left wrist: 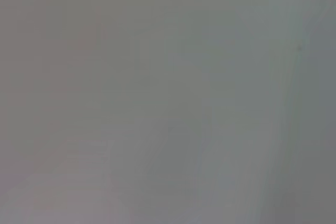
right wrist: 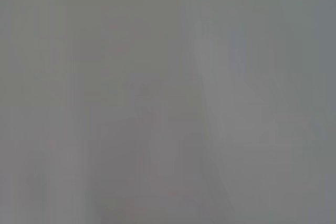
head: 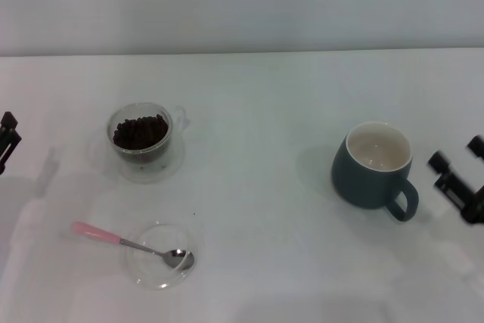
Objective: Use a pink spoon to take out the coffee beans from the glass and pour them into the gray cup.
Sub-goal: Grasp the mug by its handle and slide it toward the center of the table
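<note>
spoon on the dish, beans in the glass, both arms at the edges

the pink spoon [head: 130, 244] lies lower left, its metal bowl in a shallow clear dish [head: 162, 256], pink handle pointing left. above it the glass [head: 142, 140] holds dark coffee beans [head: 140, 131]. the gray cup [head: 376, 165] stands centre right, cream inside, handle lower right. left gripper [head: 7, 140] and right gripper [head: 460, 177] sit at the frame edges, fingers' state unclear. only the head view shows them; both wrist views show blank grey.
</note>
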You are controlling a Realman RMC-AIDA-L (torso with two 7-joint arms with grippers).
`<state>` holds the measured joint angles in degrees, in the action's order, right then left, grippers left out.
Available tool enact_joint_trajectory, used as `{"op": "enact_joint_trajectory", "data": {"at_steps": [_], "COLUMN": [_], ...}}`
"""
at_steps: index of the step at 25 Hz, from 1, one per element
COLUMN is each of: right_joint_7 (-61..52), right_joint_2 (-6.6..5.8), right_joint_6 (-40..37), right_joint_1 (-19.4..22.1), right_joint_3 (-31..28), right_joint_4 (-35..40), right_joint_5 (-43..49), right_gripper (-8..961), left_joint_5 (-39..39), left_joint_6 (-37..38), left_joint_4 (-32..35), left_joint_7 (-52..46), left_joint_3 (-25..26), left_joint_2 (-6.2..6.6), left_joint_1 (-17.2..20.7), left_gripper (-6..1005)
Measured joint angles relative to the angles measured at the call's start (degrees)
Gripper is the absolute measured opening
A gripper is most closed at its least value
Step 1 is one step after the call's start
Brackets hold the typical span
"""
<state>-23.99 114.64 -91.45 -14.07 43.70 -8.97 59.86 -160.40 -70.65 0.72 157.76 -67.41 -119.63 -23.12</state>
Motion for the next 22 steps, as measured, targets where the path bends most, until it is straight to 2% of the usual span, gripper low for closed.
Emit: {"op": "enact_joint_trajectory", "data": {"at_steps": [7, 12, 22], "right_joint_7": [-4.53, -7.82, -8.47], "right_joint_2": [-0.14, 0.04, 0.06], "right_joint_6": [-4.05, 0.9, 1.87], "right_joint_1": [0.92, -0.17, 0.02], "right_joint_3": [21.67, 24.08, 23.76], "right_joint_4": [5.16, 5.48, 6.65], "right_joint_5": [0.43, 0.31, -0.06], "right_gripper": [797, 798, 797], "left_joint_5": [-0.03, -0.01, 0.0], "left_joint_6": [0.24, 0.81, 0.87], "left_joint_4": [0.34, 0.35, 0.27], "left_joint_7": [0.0, 0.0, 0.04], "left_joint_3": [0.0, 0.0, -0.01], "left_joint_2": [0.1, 0.1, 0.1], "left_joint_1": [-0.33, -1.15, -0.63], "left_gripper": [876, 876, 876]}}
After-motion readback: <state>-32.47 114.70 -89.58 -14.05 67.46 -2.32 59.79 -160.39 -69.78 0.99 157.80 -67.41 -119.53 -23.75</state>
